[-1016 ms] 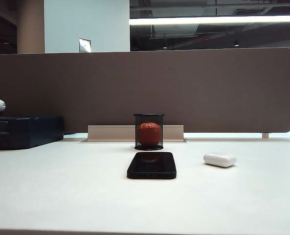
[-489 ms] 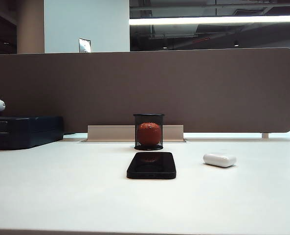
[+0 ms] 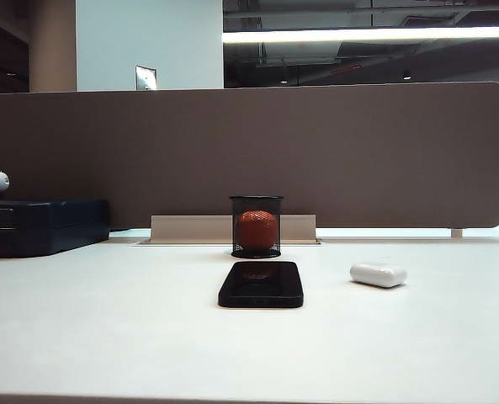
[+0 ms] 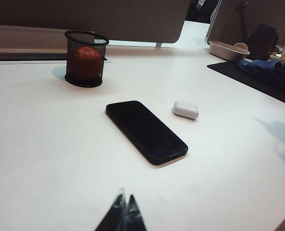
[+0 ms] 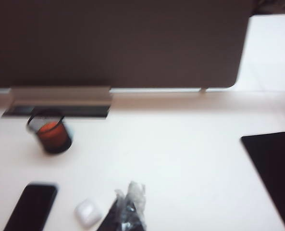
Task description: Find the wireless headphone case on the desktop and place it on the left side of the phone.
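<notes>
Small glossy white pill-shaped headphone case [image 3: 378,274] lies right of flat black phone [image 3: 261,284] on white counter [image 3: 106,328]; left gripper [image 4: 124,211] and right gripper [image 5: 128,204] hover with fingers closed, empty.

one phone [image 3: 261,284], black, flat on the desktop [image 3: 106,320]. one wireless headphone case [image 3: 379,274], white. one black mesh cup [image 3: 256,225], holding one orange ball [image 3: 257,229]. one brown-grey partition panel [image 3: 249,151]. one dark blue boxy case [image 3: 39,225]. two grippers: one left gripper [image 4: 124,214] and one right gripper [image 5: 128,211], each with its fingers pressed together. one beige tray [image 4: 228,50] and one black mat [image 5: 272,163], seen only in the wrist views.
</notes>
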{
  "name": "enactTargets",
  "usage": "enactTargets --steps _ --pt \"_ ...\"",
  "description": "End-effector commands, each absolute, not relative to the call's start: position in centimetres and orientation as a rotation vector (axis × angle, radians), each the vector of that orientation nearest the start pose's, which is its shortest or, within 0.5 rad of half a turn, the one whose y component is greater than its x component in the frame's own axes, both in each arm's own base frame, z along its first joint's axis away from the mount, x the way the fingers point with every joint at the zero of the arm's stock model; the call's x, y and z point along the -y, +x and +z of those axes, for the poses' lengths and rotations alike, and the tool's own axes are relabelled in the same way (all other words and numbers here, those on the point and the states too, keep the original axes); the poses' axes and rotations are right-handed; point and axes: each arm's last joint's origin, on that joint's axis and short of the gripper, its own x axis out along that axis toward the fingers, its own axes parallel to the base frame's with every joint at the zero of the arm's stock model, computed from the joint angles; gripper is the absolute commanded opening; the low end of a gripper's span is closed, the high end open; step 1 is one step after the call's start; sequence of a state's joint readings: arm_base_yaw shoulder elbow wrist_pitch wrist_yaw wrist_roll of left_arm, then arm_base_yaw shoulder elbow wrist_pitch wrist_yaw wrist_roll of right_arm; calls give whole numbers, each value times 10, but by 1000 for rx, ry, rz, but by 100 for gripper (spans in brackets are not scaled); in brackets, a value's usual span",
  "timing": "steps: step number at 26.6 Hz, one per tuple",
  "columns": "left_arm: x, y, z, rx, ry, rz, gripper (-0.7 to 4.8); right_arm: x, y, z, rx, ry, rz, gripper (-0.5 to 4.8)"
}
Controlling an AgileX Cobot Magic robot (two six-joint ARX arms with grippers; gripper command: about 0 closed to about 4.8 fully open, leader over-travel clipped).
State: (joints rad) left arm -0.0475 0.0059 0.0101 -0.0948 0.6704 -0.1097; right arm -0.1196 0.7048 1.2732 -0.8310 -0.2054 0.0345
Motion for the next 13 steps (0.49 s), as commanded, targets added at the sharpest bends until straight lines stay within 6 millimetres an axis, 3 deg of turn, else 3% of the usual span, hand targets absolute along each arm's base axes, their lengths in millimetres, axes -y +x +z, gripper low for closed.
enactTargets --steps 1,6,10,13 --pt "23 90 159 -122 -134 -720 -6 3 90 446 -308 76 136 -1" --pt "23 90 159 -122 -134 -720 -6 3 103 455 -426 105 166 -1" --pt "23 90 159 -122 -134 -720 -6 4 120 444 -663 164 194 -1" --pt "23 90 159 -122 -134 -720 -6 5 126 437 -742 182 193 -1"
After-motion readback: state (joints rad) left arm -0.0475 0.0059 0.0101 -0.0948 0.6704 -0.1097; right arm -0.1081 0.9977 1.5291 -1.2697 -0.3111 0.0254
